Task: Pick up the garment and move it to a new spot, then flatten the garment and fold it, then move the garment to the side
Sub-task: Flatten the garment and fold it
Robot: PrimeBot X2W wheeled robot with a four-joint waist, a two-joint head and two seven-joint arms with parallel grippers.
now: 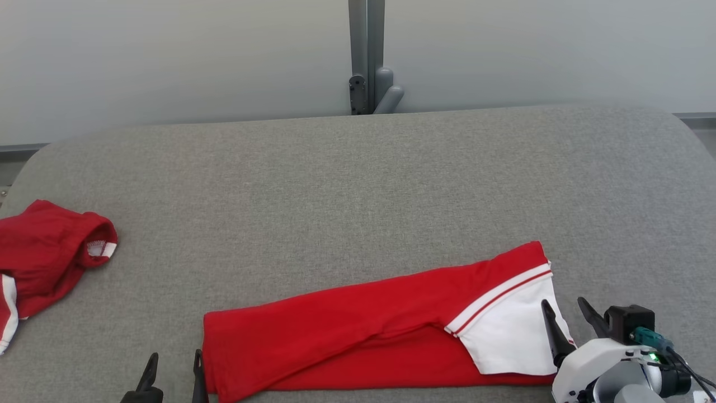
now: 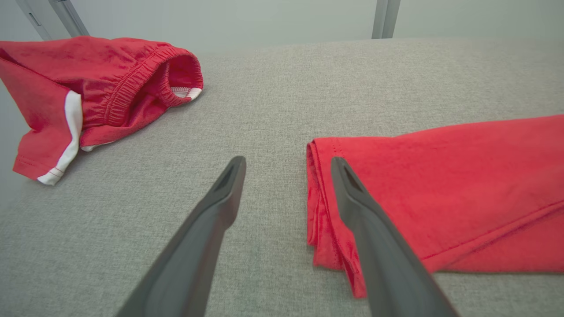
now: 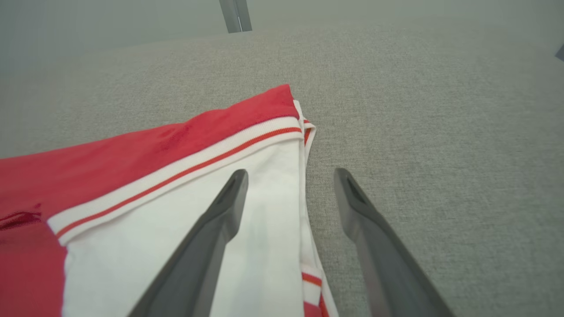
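Head view: the folded garment (image 1: 358, 330), red with a white sleeve panel trimmed in red and white stripes, lies along the near edge of the grey table (image 1: 358, 184), somewhat right of centre. The left gripper (image 1: 174, 361) sits at its left end, jaws spread and holding nothing. Only its two fingertips are visible, the rest being cut off by the bottom edge. The right gripper (image 1: 563, 305) stands at the white right end, jaws equally wide and empty, with its pale wrist partly cropped at the corner. A second piece of clothing, the red shorts (image 1: 45, 252), lies crumpled at the far left, cut off by the frame. That makes two pieces of clothing and two grippers. A grey post (image 1: 366, 56) rises behind the table's far edge.

Left wrist view: the gripper's two dark fingers are splayed wide. One finger is over bare table and the other crosses the garment's layered left edge, though I cannot tell whether it touches the cloth. Nothing is gripped. The shorts lie farther off to the left, well apart from the garment.

Right wrist view: the fingers are again wide apart and straddle the garment's right edge, one over the white panel and one over bare table. Whether either touches is unclear. The garment's near part is cut off below.
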